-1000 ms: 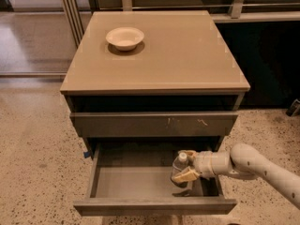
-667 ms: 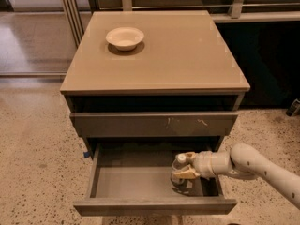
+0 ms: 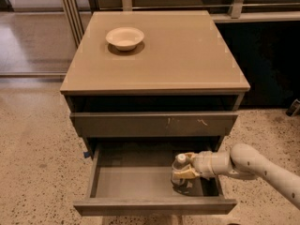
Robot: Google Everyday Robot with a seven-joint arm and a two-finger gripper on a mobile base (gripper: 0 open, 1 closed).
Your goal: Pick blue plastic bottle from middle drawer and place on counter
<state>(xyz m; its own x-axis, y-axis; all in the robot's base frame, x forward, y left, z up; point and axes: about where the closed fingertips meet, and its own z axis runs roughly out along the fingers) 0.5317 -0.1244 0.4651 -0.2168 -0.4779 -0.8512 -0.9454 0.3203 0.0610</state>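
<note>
The blue plastic bottle stands upright on the grey floor at the right side of the open middle drawer; its white cap points up. My gripper reaches in from the right, with one tan finger on each side of the bottle, closed against it. The bottle still rests on the drawer floor. The tan counter is the top of the cabinet above.
A white bowl sits at the back left of the counter. The drawer above, with pale scratches on its front, is slightly pulled out and overhangs the back of the open drawer. Speckled floor surrounds the cabinet.
The gripper has shifted slightly left and down around the bottle and its fingers have drawn in against it. The bottle stays in the same spot.
</note>
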